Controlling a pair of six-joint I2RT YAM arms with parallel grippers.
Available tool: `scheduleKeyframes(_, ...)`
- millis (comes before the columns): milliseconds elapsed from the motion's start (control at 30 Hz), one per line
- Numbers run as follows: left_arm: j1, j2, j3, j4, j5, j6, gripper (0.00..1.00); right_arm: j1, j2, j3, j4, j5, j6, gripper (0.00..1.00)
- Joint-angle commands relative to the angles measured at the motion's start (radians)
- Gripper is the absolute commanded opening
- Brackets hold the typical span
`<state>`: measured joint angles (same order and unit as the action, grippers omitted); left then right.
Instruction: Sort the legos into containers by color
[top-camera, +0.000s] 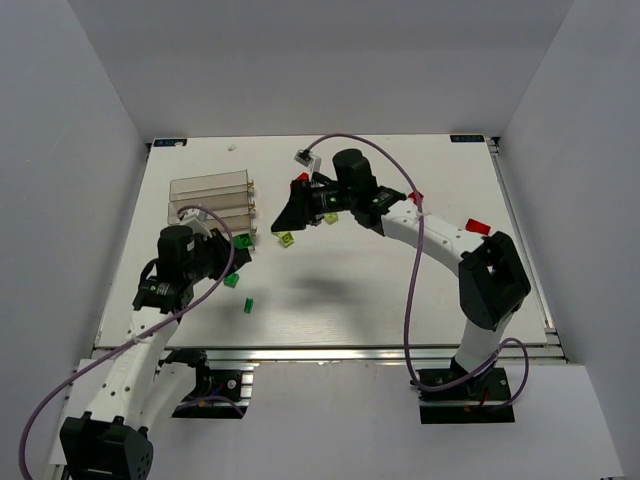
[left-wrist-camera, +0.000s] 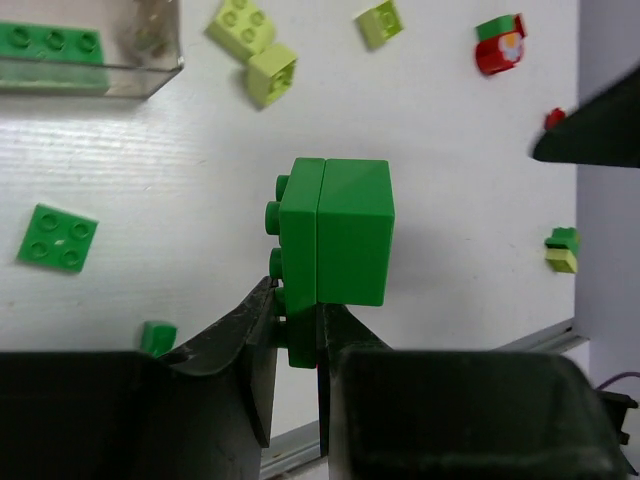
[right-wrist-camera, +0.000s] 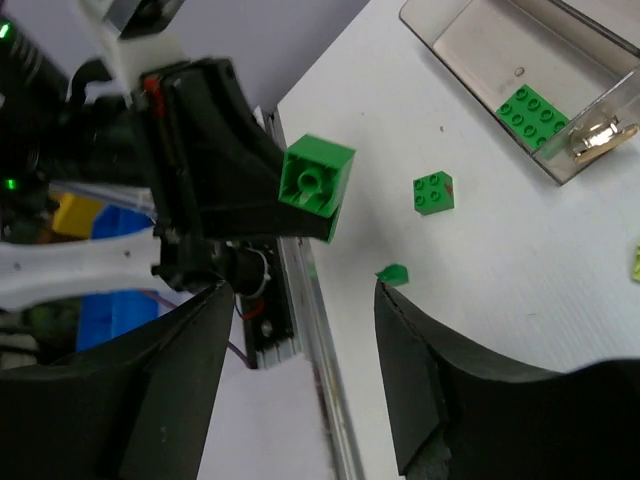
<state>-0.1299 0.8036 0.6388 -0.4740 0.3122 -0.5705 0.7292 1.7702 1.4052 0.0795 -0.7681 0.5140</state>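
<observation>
My left gripper (left-wrist-camera: 298, 310) is shut on a dark green lego (left-wrist-camera: 335, 235) made of two joined pieces, held above the table next to the containers tray (top-camera: 205, 185). In the top view that left gripper (top-camera: 232, 252) sits at the tray's near right corner. A green brick (left-wrist-camera: 50, 42) lies in one tray compartment. My right gripper (right-wrist-camera: 300, 290) is open and empty, hovering over mid-table (top-camera: 290, 215) and facing the left gripper's held green lego (right-wrist-camera: 318, 185). Lime bricks (left-wrist-camera: 272, 73) and a red brick with a white piece (left-wrist-camera: 500, 45) lie loose on the table.
Two green bricks (top-camera: 232, 280) (top-camera: 247, 304) lie near the front left. Red bricks (top-camera: 478, 226) (top-camera: 415, 197) sit on the right side, beside the right arm. A green-on-lime stack (left-wrist-camera: 562, 250) rests further out. The table's metal front edge (right-wrist-camera: 320, 330) runs well away from the grippers.
</observation>
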Motion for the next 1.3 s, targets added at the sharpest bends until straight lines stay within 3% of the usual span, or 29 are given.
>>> scheduleKeyframes(0,-0.016,-0.021,0.016,0.098,0.061,-0.012,0.00,0.030,0.020,0.083,-0.016,0.105,0.188,0.66)
scheduleKeyframes(367,-0.158,0.065,0.051,0.135,-0.051,-0.032,0.00,0.156,0.078,0.198,-0.110,0.312,0.196,0.66)
scheduleKeyframes(667,-0.180,0.063,0.047,0.155,-0.113,-0.048,0.00,0.174,0.055,0.206,-0.224,0.484,0.106,0.66)
scheduleKeyframes(1267,-0.180,0.040,0.025,0.169,-0.114,-0.061,0.00,0.174,0.078,0.216,-0.219,0.538,0.044,0.62)
